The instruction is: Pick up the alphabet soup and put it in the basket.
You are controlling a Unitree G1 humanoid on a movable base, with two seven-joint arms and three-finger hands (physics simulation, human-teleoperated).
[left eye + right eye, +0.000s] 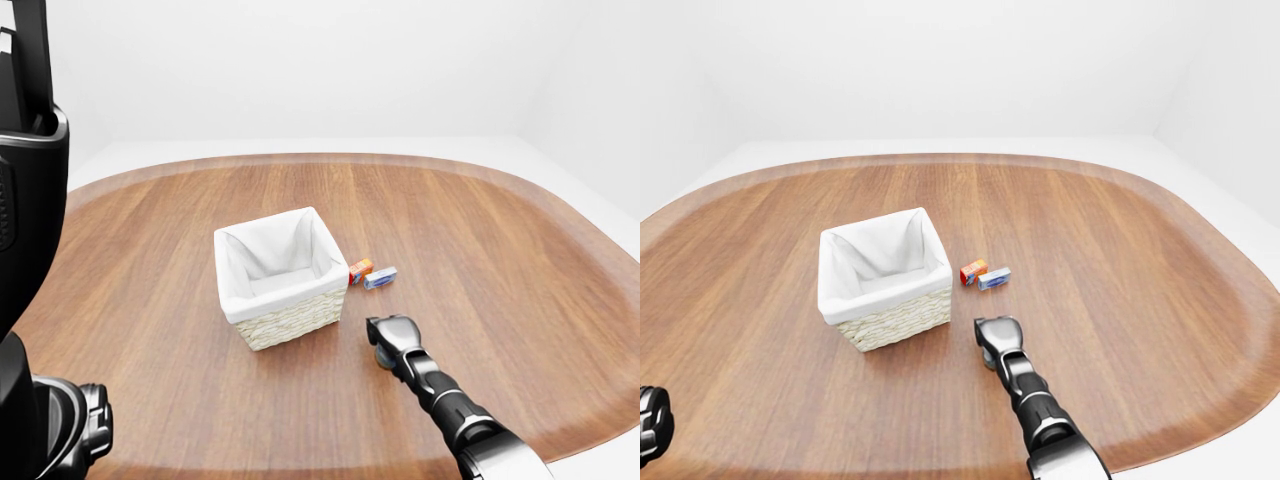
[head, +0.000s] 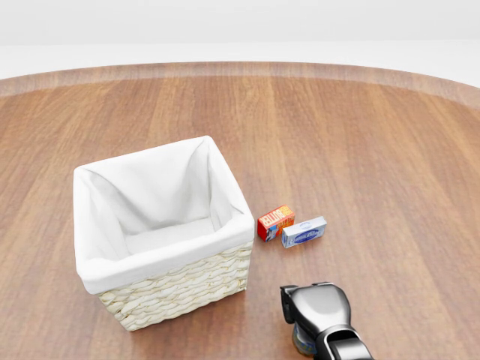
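Observation:
The wicker basket [image 2: 180, 292] with a white cloth liner stands left of centre on the wooden table, and nothing shows inside it. My right hand [image 2: 315, 311] comes in from the bottom and sits just right of the basket, its back facing the camera. It rests on top of a small round, can-like thing [image 2: 302, 346] that is mostly hidden; this may be the alphabet soup. The fingers are hidden under the hand. My left hand [image 1: 72, 428] is out of sight.
A small red-orange box [image 2: 276, 223] and a blue-white box [image 2: 304, 232] lie side by side just above my right hand, right of the basket. My left arm [image 1: 20, 200] fills the left edge of the left-eye view. The round wooden table [image 1: 500, 250] extends widely around.

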